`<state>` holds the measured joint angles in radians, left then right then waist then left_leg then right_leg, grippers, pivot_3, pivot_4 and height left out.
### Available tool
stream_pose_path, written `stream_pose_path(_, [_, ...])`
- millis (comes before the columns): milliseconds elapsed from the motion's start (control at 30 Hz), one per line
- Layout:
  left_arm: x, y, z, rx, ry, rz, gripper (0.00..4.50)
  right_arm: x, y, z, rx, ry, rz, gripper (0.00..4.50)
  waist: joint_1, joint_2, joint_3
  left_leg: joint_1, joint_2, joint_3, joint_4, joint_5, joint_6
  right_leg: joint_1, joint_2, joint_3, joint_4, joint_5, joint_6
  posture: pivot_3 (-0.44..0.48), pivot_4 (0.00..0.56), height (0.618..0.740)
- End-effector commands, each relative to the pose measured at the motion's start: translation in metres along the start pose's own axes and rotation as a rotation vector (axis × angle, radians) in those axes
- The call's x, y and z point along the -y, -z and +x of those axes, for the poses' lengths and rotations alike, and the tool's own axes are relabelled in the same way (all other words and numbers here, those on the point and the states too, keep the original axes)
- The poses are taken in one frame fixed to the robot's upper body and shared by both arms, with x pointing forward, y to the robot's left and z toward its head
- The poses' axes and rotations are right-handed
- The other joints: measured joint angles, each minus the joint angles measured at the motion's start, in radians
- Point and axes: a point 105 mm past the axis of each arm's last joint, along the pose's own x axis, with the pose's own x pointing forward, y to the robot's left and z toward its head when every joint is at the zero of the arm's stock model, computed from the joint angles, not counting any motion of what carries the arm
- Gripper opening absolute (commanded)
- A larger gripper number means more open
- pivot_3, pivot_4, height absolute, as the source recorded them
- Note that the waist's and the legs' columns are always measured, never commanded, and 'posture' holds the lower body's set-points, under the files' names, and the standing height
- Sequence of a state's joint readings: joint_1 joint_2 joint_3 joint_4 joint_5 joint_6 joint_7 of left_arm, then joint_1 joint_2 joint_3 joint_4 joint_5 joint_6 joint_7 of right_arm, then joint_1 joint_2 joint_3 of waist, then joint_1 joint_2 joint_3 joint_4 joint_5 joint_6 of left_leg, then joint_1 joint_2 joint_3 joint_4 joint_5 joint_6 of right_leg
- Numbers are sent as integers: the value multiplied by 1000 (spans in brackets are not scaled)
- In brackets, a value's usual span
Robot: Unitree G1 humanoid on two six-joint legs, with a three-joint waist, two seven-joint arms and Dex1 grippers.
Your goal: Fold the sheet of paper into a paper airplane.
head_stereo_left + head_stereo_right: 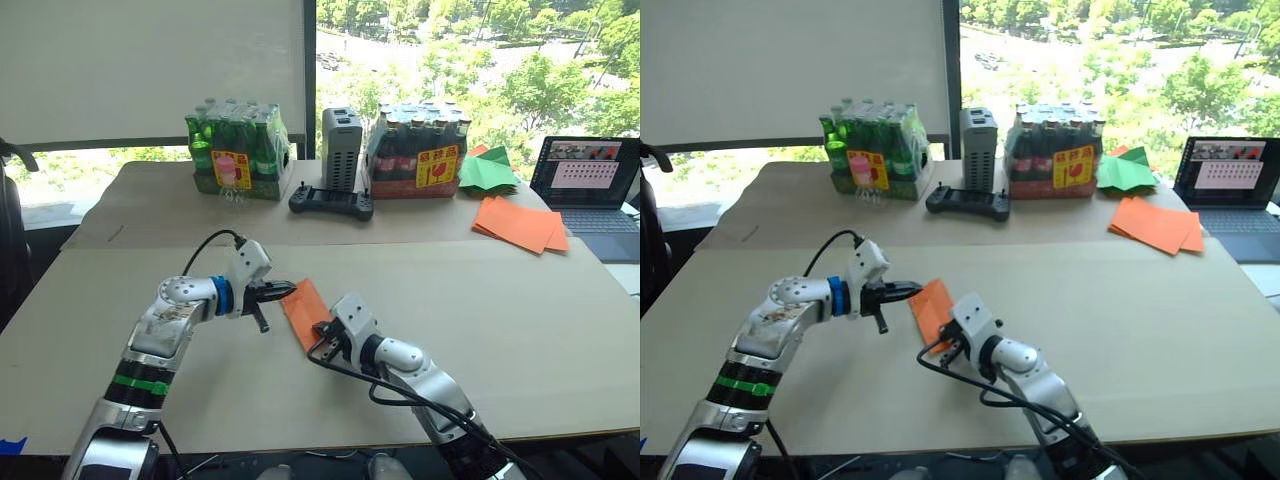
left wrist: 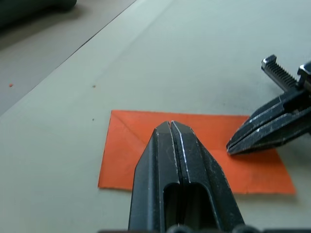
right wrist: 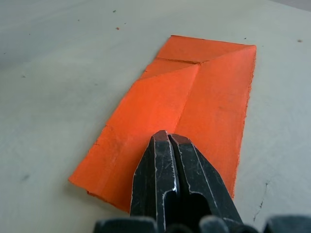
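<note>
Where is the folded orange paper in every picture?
Left eye view: the sheet of paper lies between both grippers.
Right eye view: same spot.
Left wrist view: behind the left gripper.
Right wrist view: beyond the right gripper.
Shared landmark: the beige table.

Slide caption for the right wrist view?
Shut right gripper pressing on the creased orange sheet of paper, flat on the table.

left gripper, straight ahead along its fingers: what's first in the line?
Probably the sheet of paper. The left gripper, fingers shut, points down and across at it, tips over its middle. Beyond that stands the right gripper, also shut, its tips on the sheet. Whether the left tips already touch is unclear.
</note>
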<state>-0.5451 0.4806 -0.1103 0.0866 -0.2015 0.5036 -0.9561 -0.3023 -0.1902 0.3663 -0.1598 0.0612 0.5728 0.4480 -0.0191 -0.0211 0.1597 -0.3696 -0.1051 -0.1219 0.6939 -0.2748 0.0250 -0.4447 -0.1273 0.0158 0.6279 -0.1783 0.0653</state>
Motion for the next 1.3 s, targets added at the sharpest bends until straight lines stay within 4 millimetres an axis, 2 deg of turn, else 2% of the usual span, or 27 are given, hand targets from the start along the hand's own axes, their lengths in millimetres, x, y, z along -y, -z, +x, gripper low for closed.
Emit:
stream_pose_path(33, [2,23,11,-63,3,-11,0,-1,2,1,-24,-7,6,37,-5,0,0,0,0,0,0,0,0,0,0,0,0,0,0,0,150,699])
stream_pose_path(200, [9,51,16,-144,24,-1,0,4,-8,-2,-11,6,-10,37,-1,0,0,-2,0,0,0,0,-1,-3,0,0,1,0,-1,0,150,699])
stream_pose_path(300, [10,63,13,-192,27,34,0,18,-27,2,41,47,7,37,0,0,0,-1,0,1,0,0,-1,-3,0,0,1,1,-1,0,150,699])
stream_pose_path(400, [10,64,12,-190,28,37,0,28,-30,9,29,81,-18,37,-2,0,0,-1,0,1,0,0,-1,-3,0,0,1,1,-2,0,150,699])
stream_pose_path(533, [10,66,11,-202,26,54,0,31,-32,18,20,94,-16,37,-1,0,0,-1,0,1,0,0,-1,-4,0,0,1,1,-2,0,150,699])
stream_pose_path(733, [9,63,10,-200,22,70,0,31,-10,28,-94,111,-21,37,-6,0,0,-1,0,2,0,0,-1,-4,0,1,2,2,-3,0,150,699])
stream_pose_path(867, [11,63,10,-200,27,76,0,37,-8,33,-114,142,13,37,-11,0,0,0,1,2,0,0,-1,-4,0,0,2,2,-3,0,150,699])
stream_pose_path(1000, [12,64,10,-203,30,80,0,43,-12,41,-118,160,25,37,-16,0,0,0,1,2,0,0,-2,-3,0,0,2,2,-3,0,150,699])
stream_pose_path(1300, [12,64,6,-211,25,93,0,44,-36,65,-77,151,12,37,-24,0,0,0,1,2,0,0,-2,-4,0,1,3,2,-3,0,150,699])
